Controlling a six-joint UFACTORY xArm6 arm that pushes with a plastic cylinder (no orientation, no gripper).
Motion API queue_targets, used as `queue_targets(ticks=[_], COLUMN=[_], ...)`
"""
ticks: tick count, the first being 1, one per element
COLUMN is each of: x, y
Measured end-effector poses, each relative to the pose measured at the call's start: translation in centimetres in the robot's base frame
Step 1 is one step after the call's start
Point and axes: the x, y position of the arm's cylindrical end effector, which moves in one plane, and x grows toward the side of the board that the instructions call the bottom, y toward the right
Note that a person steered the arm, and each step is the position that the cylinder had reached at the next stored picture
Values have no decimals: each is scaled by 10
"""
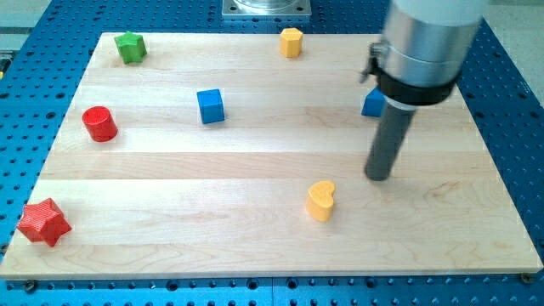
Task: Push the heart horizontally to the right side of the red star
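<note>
Pale wooden board (255, 246) lies on blue perforated table (510, 102), evenly lit.

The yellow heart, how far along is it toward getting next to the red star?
Nothing looks done yet: the yellow heart sits low on the board's middle, far right of the red star at the view's bottom-left corner. In hand: my tip stands just upper right of the heart, apart from it. Left: pushing the heart leftward to the star's right side.
</note>
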Motion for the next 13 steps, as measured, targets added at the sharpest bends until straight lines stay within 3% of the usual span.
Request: queue_targets(ticks=[1,3,7,8,9,10,11,12,13], x=[31,65,18,20,-9,-22,-22,19,33], y=[-11,-91,-100,-148,-131,-149,-189,-194,-191])
